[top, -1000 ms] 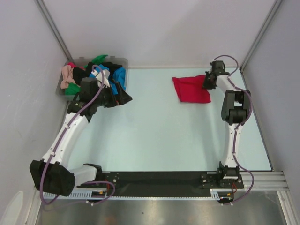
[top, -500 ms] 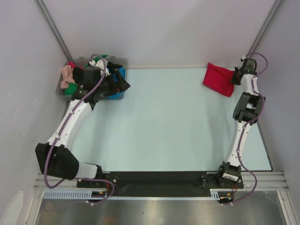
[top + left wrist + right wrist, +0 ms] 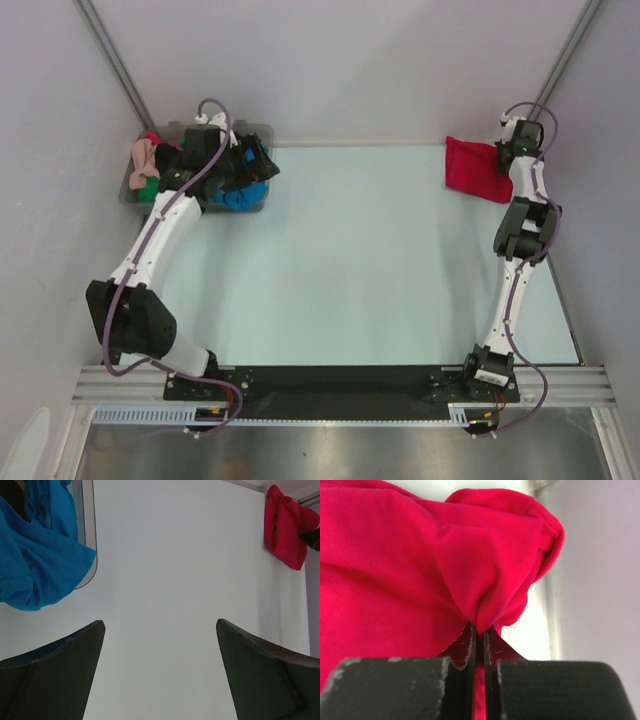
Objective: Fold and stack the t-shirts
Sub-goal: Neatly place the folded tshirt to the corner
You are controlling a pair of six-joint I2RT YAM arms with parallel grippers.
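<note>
At the far left corner, the clear grey bin holds the bunched t-shirts, with a blue t-shirt draped over its rim. The left gripper hovers beside the bin above the table, its jaws spread wide with nothing between them. At the far right corner, the red t-shirt sits folded near the side wall, and the right gripper has its jaws pressed together on a fold of this cloth.

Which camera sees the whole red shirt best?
The top camera: the whole red t-shirt shows there, folded at the far right. The right wrist view shows only a close fold pinched in the right hand. The left wrist view shows it small, in a corner.
</note>
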